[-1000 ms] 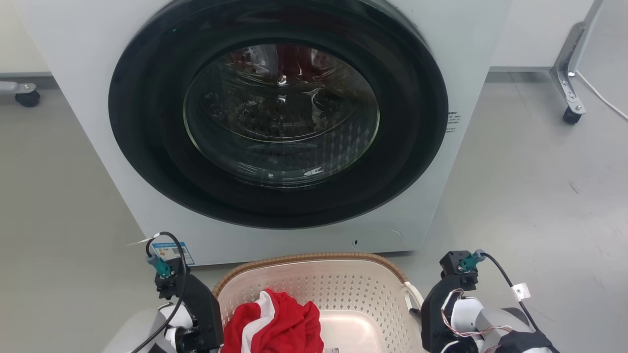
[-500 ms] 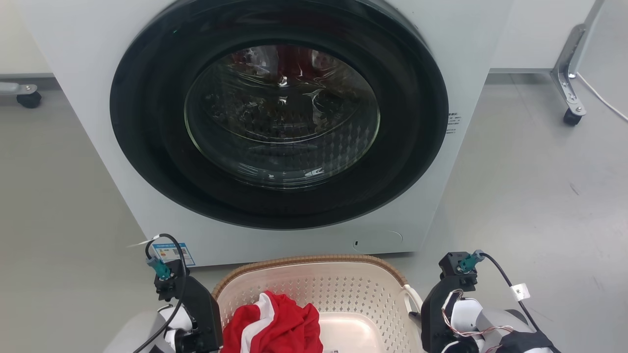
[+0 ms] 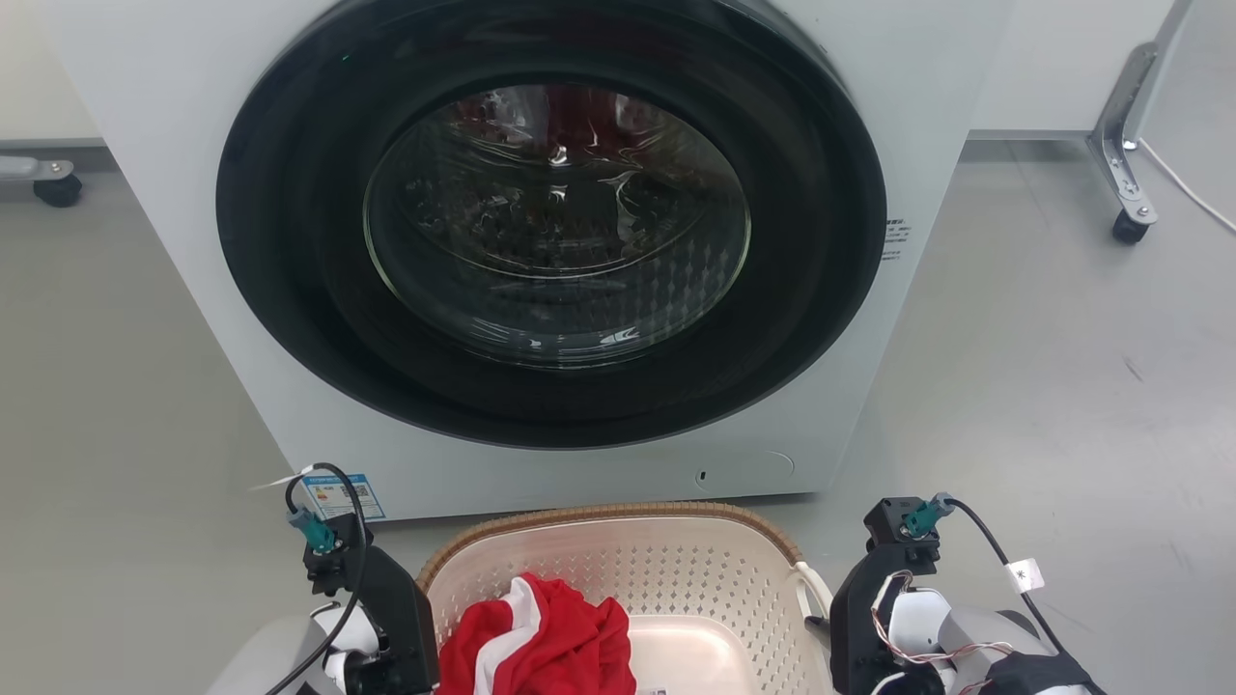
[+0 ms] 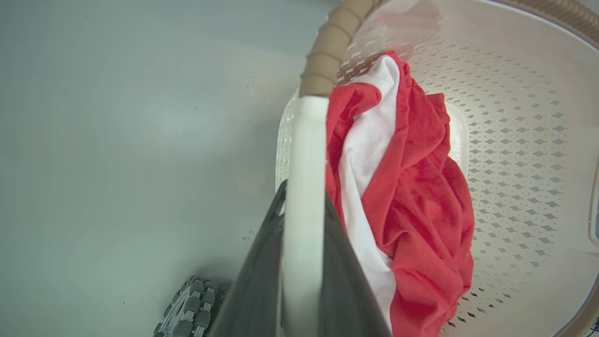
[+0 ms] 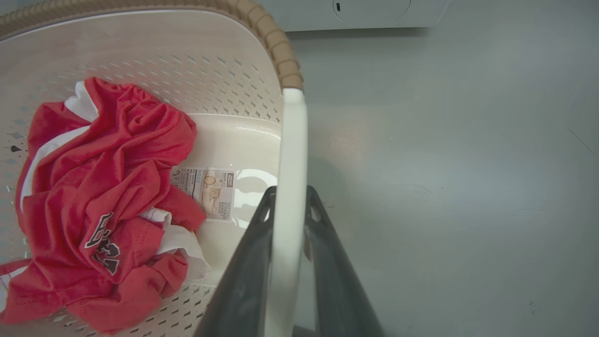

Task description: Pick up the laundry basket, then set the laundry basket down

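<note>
The laundry basket (image 3: 618,513), cream-white and perforated with a brown woven-look rim, sits at the bottom centre of the head view, right in front of the washer. A crumpled red and white shirt (image 5: 103,187) lies inside it beside a label sticker (image 5: 210,192). My left gripper (image 4: 304,189) is shut on the left white handle (image 4: 304,140), one dark finger on each side. My right gripper (image 5: 289,191) is shut on the right white handle (image 5: 292,140) in the same way. Both wrists (image 3: 386,608) (image 3: 869,608) flank the basket.
A white front-loading washing machine (image 3: 966,58) with its round dark door (image 3: 550,241) shut stands close behind the basket. Grey floor (image 3: 1062,386) spreads to both sides. A castor leg (image 3: 1125,227) stands at the back right, and another castor (image 3: 53,188) at the back left.
The whole head picture has shifted very slightly. Both grippers stay shut on the handles, and the basket keeps its place between them.
</note>
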Tool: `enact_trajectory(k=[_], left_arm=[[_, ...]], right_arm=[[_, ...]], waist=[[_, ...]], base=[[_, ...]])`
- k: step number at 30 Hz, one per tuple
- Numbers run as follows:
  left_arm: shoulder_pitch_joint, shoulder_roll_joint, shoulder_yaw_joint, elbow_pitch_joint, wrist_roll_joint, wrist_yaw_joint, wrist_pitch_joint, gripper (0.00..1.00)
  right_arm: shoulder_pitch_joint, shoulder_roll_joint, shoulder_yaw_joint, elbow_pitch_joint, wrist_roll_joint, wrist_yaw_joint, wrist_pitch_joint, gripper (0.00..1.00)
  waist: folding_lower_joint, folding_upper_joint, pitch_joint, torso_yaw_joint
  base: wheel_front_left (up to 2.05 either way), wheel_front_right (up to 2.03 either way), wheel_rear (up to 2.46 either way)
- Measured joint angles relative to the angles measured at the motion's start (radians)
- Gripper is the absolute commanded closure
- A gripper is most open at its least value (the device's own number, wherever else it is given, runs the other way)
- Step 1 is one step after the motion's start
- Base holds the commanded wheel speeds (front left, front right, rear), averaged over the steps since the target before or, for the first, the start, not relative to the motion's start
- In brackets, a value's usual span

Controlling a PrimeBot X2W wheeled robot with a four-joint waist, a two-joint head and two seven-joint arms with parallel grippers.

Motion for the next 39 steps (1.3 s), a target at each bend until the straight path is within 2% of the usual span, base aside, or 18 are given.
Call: enact_trajectory(k=[8,18,39], left_arm=[[0.006,0.0,-0.004,-0.001,-0.001,0.0,-0.01,1.0],[0.006,-0.004,-0.003,-0.007,-0.001,0.0,-0.071,1.0],[-0.059,-0.001,-0.016,-0.061,0.027,0.019,-0.28,1.0]], right_arm=[[0.002,-0.003,0.008,-0.002,0.018,0.0,0.0,1.0],[0.0,-0.008,0.012,-0.002,0.032,0.0,-0.02,1.0],[-0.11,-0.016,0.017,-0.001,-0.019,-0.001,-0.206,1.0]], waist=[[0.0,0.0,0.006,0.0],[0.0,0.0,0.05,-0.002],[0.0002,0.0001,0.298,-0.005]], base=[[0.0,0.0,0.0],[0.0,0.0,0.0],[0.0,0.0,0.0]])
